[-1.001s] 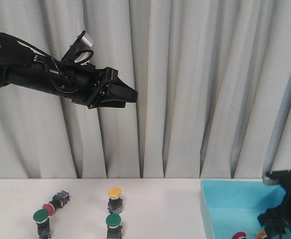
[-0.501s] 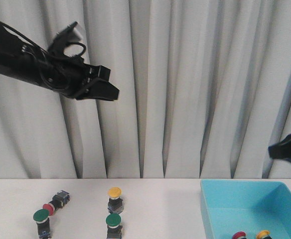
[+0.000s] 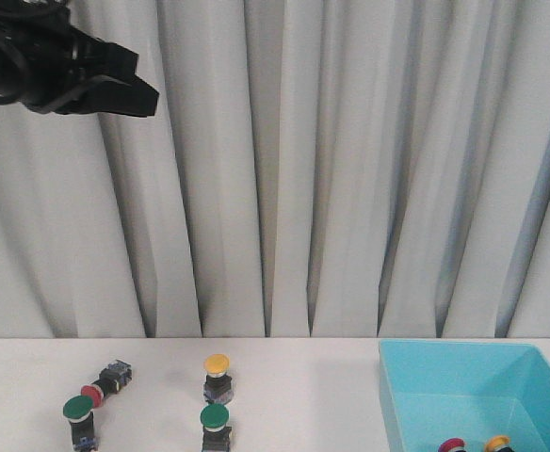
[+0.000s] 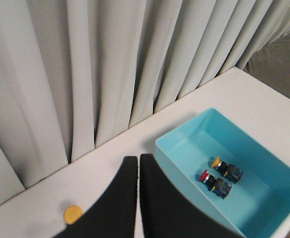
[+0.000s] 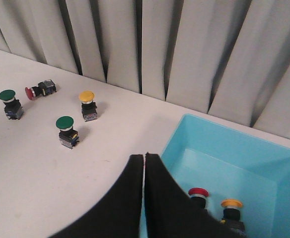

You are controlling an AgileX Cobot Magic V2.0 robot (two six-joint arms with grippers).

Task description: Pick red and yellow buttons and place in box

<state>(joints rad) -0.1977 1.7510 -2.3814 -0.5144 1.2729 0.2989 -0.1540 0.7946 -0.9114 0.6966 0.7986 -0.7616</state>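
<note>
both matte black grippers, left gripper (image 4: 138, 163) and right gripper (image 5: 144, 161), look pressed closed high above the white worktop.

A white worktop (image 5: 45, 163) carries a turquoise box (image 5: 264, 148) at its right; to the left, an upright yellow button (image 5: 87, 96), two upright green buttons (image 5: 65, 124) (image 5: 8, 96) and a toppled red button (image 5: 32, 92).
</note>
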